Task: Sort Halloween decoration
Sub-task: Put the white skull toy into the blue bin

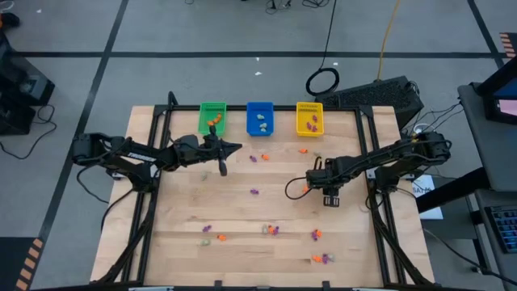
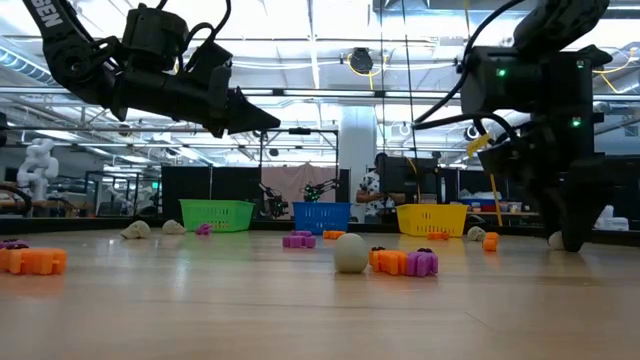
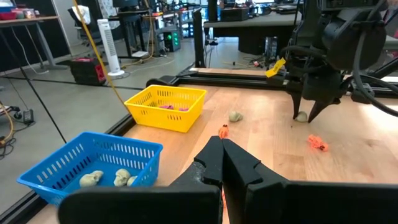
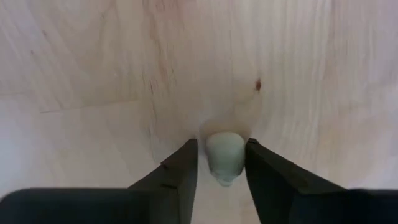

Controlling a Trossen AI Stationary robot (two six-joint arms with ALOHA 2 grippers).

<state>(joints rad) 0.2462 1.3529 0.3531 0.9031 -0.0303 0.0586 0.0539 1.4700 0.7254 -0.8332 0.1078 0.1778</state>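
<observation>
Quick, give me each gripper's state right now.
Left gripper: shut, holding nothing, raised above the table near the green bin.
Right gripper: down at the table, fingers either side of a pale trinket; grip cannot be told.

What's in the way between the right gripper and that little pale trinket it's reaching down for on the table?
Nothing visible. In the right wrist view the pale trinket already sits between the right gripper's two fingers, on bare wood, with no other piece beside it. Whether the fingers touch it yet is unclear. The left gripper hangs shut near the green bin.
</observation>
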